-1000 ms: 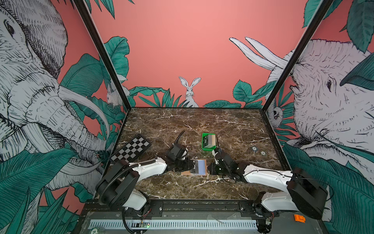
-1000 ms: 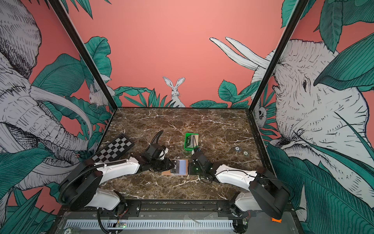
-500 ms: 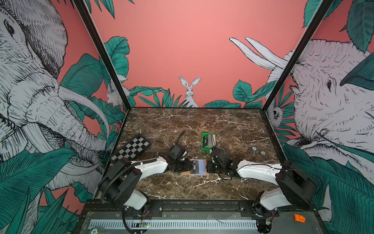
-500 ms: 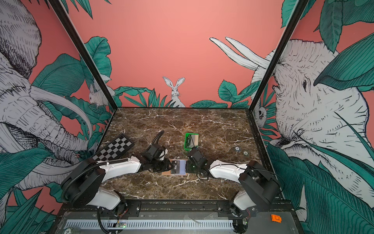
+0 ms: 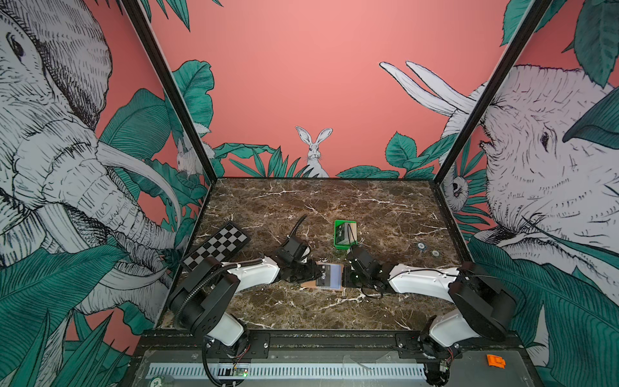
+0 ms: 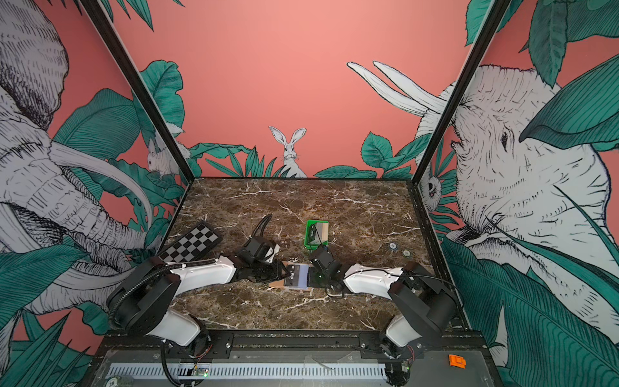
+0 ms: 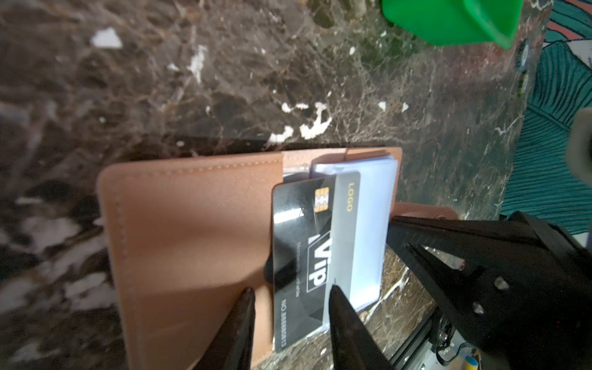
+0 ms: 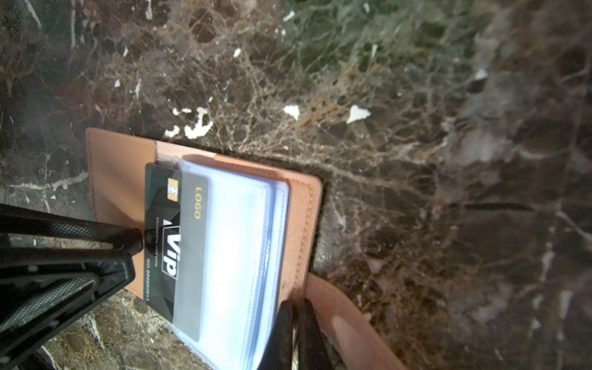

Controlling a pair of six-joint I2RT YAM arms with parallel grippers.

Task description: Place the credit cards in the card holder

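Claw on your left (image 7: 290, 291) stands partly open astride the free edge of the black VIP card (image 7: 307, 256), halfway inside a clear pocket (image 7: 362, 230) of the open card holder (image 7: 192, 240). Push squarely along the pocket; your right claw (image 8: 294, 317), shut at the holder's strap edge, should steady it.

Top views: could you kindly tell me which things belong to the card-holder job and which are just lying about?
Job: card holder, black VIP card partly in its clear sleeve, remaining cards in the green tray.
Lying about: checkerboard, two small round discs, orange piece on the front frame.
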